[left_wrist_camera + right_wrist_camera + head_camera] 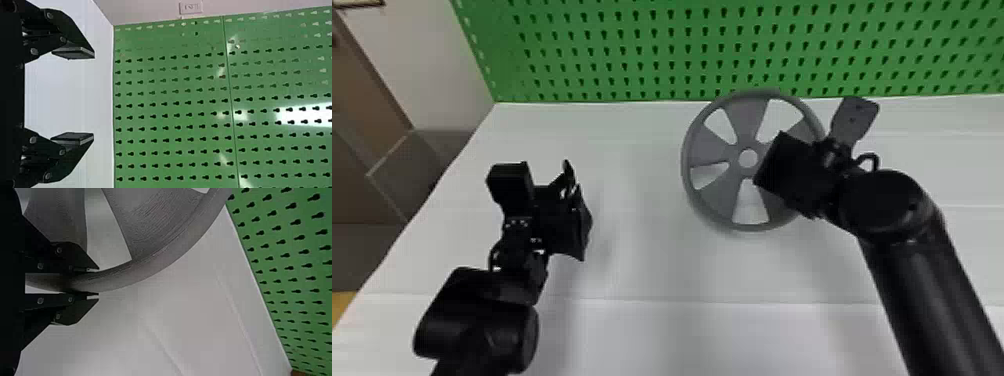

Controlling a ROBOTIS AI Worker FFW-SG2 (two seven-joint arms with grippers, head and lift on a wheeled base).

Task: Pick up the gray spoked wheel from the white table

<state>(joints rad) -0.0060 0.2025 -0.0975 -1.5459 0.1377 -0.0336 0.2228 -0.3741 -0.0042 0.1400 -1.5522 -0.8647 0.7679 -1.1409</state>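
Probably we pinch the gray wheel [719, 197] by its rim [156, 264] because this thin part suits the right gripper [98, 282]. The wheel is over the white table's [632, 250] back part; our left gripper [94, 96] is spread wide, aside, giving room.

In the head view, cannot see part of the right side of the gray spoked wheel [714, 145], masked by the right hand [807, 182], nor that hand's fingertips. Lose the left arm [477, 320] past the near edge, the surface [642, 240] past the right. Find the wheel cropped in the right wrist view. Cannot read the small wall plate [191, 7].
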